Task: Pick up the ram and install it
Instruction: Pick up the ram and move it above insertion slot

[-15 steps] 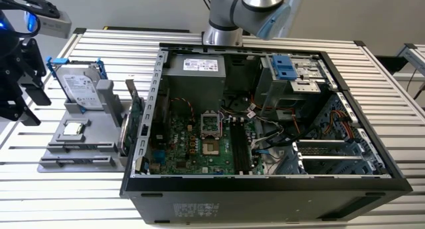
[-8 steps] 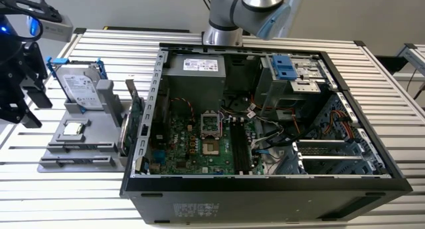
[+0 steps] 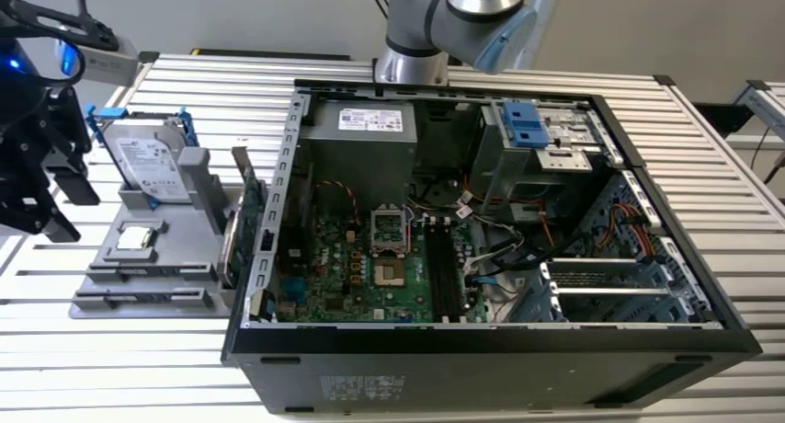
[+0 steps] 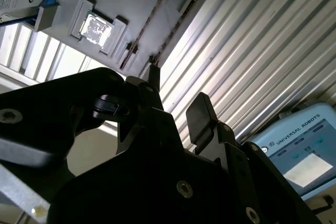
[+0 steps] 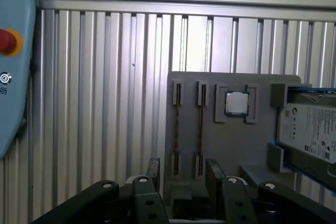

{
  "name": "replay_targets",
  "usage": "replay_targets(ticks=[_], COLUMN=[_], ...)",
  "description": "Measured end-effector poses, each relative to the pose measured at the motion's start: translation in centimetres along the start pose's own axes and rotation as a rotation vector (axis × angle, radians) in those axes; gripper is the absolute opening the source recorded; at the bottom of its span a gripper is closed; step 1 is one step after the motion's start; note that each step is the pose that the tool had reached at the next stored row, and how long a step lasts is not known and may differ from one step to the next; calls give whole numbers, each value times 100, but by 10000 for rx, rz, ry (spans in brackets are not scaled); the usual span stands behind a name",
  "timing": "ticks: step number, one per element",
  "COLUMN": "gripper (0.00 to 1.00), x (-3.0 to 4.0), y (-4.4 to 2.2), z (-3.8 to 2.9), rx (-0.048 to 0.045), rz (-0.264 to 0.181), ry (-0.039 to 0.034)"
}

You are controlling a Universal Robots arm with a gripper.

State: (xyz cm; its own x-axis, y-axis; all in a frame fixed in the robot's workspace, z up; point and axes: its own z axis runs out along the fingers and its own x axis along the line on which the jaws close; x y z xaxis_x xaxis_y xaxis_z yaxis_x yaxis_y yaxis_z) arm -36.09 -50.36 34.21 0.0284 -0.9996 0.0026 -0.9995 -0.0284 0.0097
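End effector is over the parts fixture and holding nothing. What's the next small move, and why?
Probably ease the end effector toward the grey fixture, centred on one ram stick. Its fingers stand open and empty, short of the fixture, and both sticks stand on edge in their slots, close together, so the fingers should straddle just one.

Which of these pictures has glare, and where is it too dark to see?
Second wrist view: the square silver processor chip glares white, and the black gripper is a backlit silhouette. First wrist view: even light on the grey parts tray. Exterior view: it is dim inside the black computer case.
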Motion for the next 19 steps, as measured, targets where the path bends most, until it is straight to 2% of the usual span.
replay_targets(ticks=[19], gripper=[100], x=[-3], y=[-1], z=[139], rx=[-7], rz=[2], ry=[208])
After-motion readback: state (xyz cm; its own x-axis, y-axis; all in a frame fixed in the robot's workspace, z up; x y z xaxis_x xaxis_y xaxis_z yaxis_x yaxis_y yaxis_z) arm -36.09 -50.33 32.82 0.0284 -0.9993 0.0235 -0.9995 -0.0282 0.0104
